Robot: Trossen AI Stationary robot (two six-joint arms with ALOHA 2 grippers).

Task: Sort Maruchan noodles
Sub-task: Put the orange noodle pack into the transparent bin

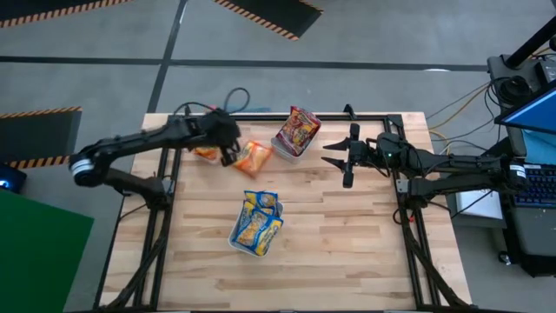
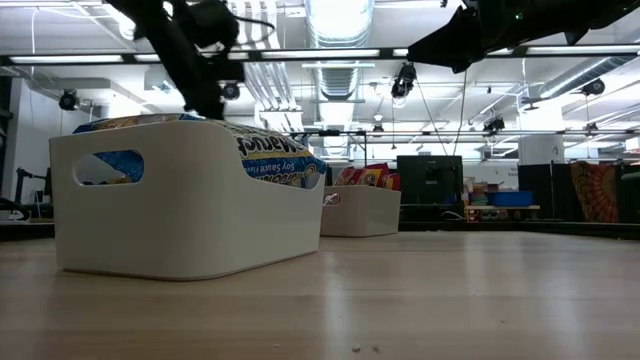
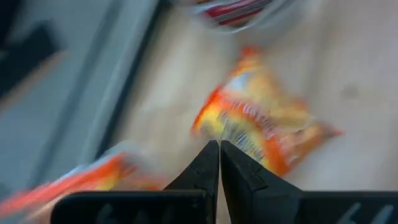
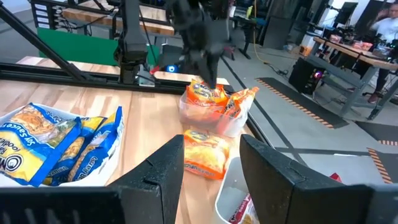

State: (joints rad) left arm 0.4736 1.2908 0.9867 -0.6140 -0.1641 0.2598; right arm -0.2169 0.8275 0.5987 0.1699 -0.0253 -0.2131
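Two dark fingers [image 3: 219, 168] of the left gripper [image 1: 228, 155] are pressed together with no gap and nothing between them. Just ahead of their tips an orange noodle packet [image 3: 264, 127] lies flat on the wooden table [image 1: 347, 243], seen in the high view just beside the gripper on the side toward the table's middle. A second orange packet [image 1: 207, 153] lies at the gripper's other side, partly under the arm. In the right wrist view, more orange packets sit in a clear tray [image 4: 214, 106] directly below the left gripper, with another orange packet on the table just in front of that tray.

Beyond the loose orange packet, farther from the left gripper, a tray [image 1: 287, 148] holds dark red packets [image 1: 298, 129] near the table's far edge. Toward the near edge, well apart from both grippers, a white bin [image 2: 190, 215] holds blue-and-yellow packets [image 1: 257, 222] stacked together.

The right gripper [image 1: 347, 156] hovers above the table on its own side, its fingers [image 4: 165, 165] standing apart with nothing between them. The red-packet tray is the nearest thing to it, a little way off from its tips; the orange packets and the left gripper lie beyond that.
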